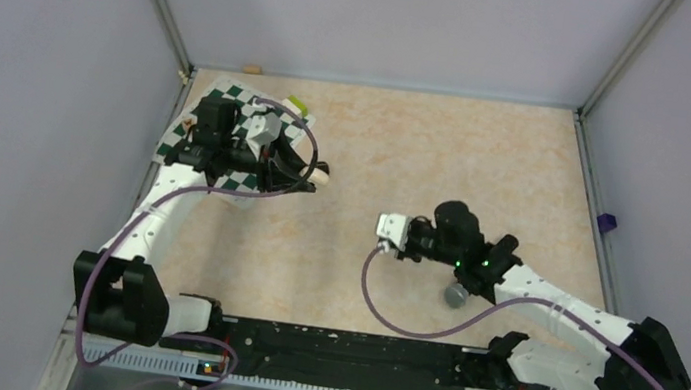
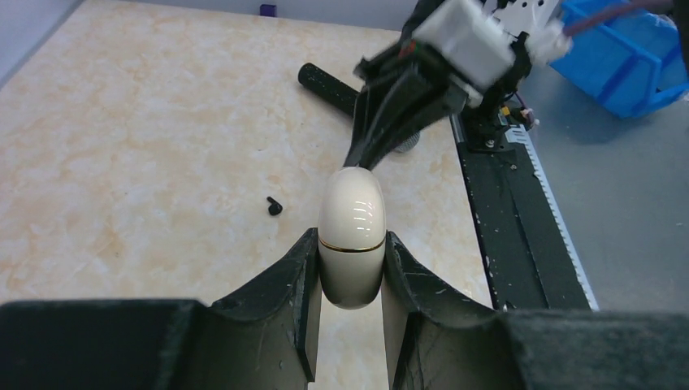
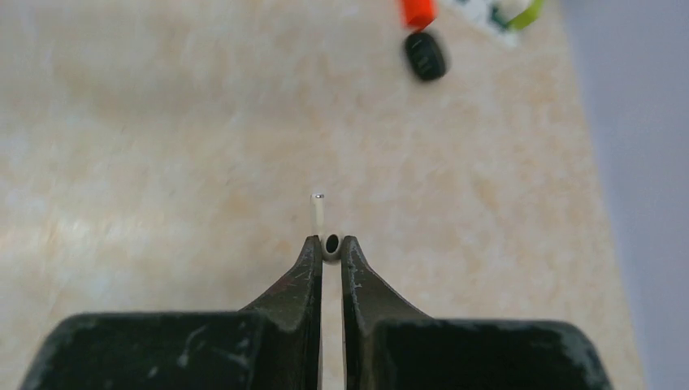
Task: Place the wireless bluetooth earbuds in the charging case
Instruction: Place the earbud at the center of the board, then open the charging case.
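Note:
My left gripper (image 2: 350, 242) is shut on a cream-white pill-shaped object (image 2: 351, 219) with a thin gold seam and holds it above the table; it also shows in the top view (image 1: 320, 178). My right gripper (image 3: 331, 242) is shut on a tiny white piece with a thin stem (image 3: 319, 213), above the table's middle (image 1: 381, 245). One black earbud (image 2: 275, 206) lies on the table beyond the left gripper. The other earbud is the white piece in my right gripper. A black rounded object (image 3: 426, 55) lies far ahead of the right gripper, beside a small orange-red block (image 3: 418, 11).
A long black microphone (image 2: 329, 85) lies under the right arm, its grey head (image 1: 455, 295) near the front. A checkered mat (image 1: 233, 100) with a yellow-green piece (image 1: 295, 105) sits back left. A black rail (image 1: 341, 351) runs along the near edge. A blue bin (image 2: 626, 57) stands off the table.

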`<state>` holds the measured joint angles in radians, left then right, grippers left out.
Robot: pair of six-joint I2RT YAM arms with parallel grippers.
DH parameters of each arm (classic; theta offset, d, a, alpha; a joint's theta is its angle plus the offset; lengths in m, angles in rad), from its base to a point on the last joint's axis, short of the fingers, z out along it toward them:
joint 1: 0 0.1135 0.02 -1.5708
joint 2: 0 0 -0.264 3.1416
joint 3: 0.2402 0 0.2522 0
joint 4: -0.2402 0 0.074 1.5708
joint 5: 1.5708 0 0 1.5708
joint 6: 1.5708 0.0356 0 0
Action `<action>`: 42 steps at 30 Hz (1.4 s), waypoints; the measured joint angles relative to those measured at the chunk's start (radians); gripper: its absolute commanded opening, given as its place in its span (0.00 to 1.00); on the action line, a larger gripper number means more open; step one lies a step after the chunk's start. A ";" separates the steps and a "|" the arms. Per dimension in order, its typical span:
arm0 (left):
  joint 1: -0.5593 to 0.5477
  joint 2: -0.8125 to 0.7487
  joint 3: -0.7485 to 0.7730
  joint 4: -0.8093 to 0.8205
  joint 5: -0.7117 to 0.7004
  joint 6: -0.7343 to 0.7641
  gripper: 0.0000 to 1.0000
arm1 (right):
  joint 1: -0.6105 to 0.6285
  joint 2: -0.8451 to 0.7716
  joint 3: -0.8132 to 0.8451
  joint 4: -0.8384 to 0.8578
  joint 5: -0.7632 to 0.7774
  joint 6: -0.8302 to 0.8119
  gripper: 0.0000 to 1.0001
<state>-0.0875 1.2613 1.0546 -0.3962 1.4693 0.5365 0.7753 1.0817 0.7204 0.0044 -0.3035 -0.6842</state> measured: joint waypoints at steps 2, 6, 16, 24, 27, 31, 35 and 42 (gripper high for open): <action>-0.002 0.013 0.000 -0.044 0.003 0.028 0.00 | 0.012 0.014 -0.134 0.015 -0.005 -0.063 0.00; -0.021 0.018 0.000 -0.080 0.002 0.058 0.00 | 0.029 0.074 -0.250 0.039 -0.024 -0.117 0.00; -0.078 0.002 -0.103 0.051 -0.026 -0.035 0.00 | 0.056 0.212 -0.256 0.218 -0.016 -0.152 0.18; -0.140 -0.003 -0.136 0.127 -0.060 -0.082 0.00 | 0.051 0.155 -0.198 0.121 -0.019 -0.094 0.88; -0.166 -0.006 -0.136 0.137 -0.079 -0.083 0.00 | 0.034 0.075 -0.100 0.048 -0.067 -0.042 0.90; -0.207 -0.006 -0.147 0.145 -0.108 -0.079 0.00 | -0.021 0.019 0.102 -0.015 -0.174 0.093 0.94; -0.259 0.013 -0.150 0.138 -0.139 -0.059 0.00 | -0.066 -0.002 0.233 -0.019 -0.336 0.248 0.99; -0.327 0.065 -0.147 0.058 -0.196 0.009 0.00 | -0.067 -0.002 0.129 0.067 -0.471 0.433 0.99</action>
<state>-0.4149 1.3266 0.9073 -0.3378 1.2732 0.5453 0.7082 1.0801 0.8490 0.0711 -0.7746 -0.2508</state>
